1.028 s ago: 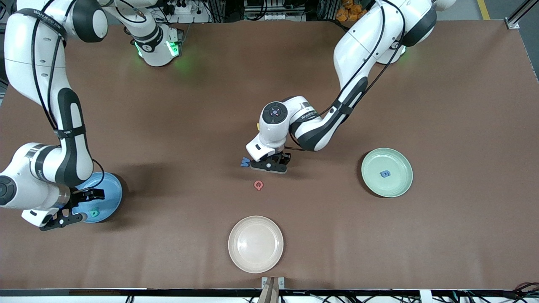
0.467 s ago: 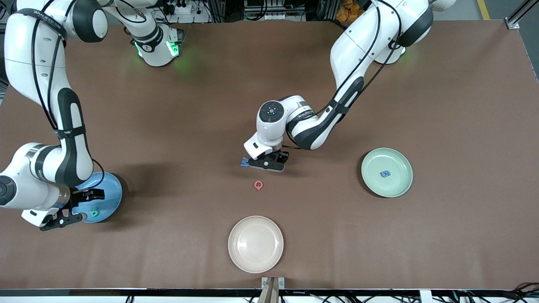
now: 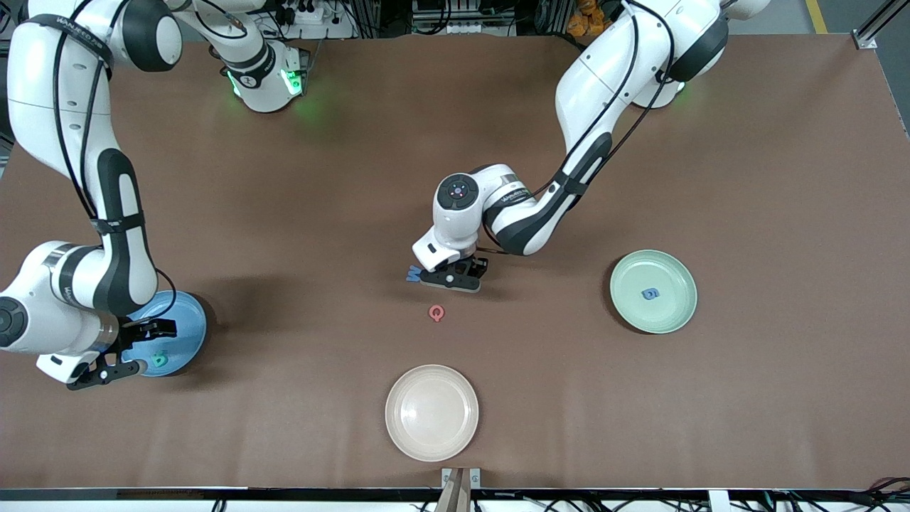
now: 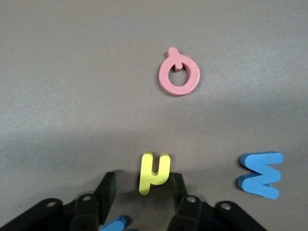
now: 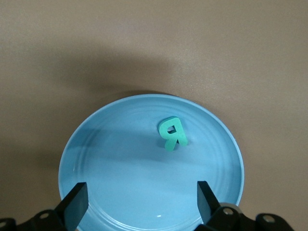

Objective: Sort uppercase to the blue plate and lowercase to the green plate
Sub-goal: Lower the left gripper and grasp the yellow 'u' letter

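Small yellow hooked letter [image 4: 154,172] lies on the bench [image 3: 284,213] mid-table, between the left gripper's [image 3: 451,277] jaws, which stand apart either side of it, low over the bench. Blue M [image 4: 260,174] just beside; red Q [image 3: 436,313] nearer the front camera. Blue g [image 3: 650,293] in green plate [image 3: 675,316]. Teal R [image 5: 172,133] in blue plate [image 5: 120,159]; right gripper [image 3: 124,352] hangs over that plate's rim, jaws wide apart, empty. Cream plate [image 3: 431,412] nearest the camera.
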`<action>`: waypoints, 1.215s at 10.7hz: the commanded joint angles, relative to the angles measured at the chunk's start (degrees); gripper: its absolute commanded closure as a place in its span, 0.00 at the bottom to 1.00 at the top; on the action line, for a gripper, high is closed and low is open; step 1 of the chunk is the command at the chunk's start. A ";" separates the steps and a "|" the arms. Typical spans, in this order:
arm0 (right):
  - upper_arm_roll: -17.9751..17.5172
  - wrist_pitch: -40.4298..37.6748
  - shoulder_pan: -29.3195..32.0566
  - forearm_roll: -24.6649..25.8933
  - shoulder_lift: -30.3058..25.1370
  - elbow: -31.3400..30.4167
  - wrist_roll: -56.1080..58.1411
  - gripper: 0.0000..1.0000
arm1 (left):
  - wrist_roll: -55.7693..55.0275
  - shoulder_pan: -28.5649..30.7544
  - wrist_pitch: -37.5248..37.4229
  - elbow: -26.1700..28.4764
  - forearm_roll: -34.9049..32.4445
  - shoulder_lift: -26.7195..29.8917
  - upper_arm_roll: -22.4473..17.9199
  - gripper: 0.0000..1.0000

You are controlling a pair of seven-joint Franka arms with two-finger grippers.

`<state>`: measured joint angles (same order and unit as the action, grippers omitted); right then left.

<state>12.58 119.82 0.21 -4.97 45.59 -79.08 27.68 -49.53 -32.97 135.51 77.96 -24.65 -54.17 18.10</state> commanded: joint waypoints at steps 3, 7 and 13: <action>-0.54 0.15 0.67 -0.83 -0.23 -0.20 1.15 0.00 | -0.65 -1.40 0.10 -1.93 -0.58 -1.28 -0.87 0.61; -0.54 0.15 0.67 -0.91 -0.23 -0.20 1.15 0.00 | -0.39 -1.40 0.01 -1.93 -0.67 -1.37 -1.48 0.68; -0.54 0.15 0.58 -1.09 -0.23 -0.20 1.06 0.00 | 0.84 -1.92 0.01 -1.93 -0.75 -1.37 -2.54 0.80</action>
<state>12.58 119.82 0.21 -5.35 45.59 -79.11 27.68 -49.28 -34.00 135.28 77.56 -24.65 -54.22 16.95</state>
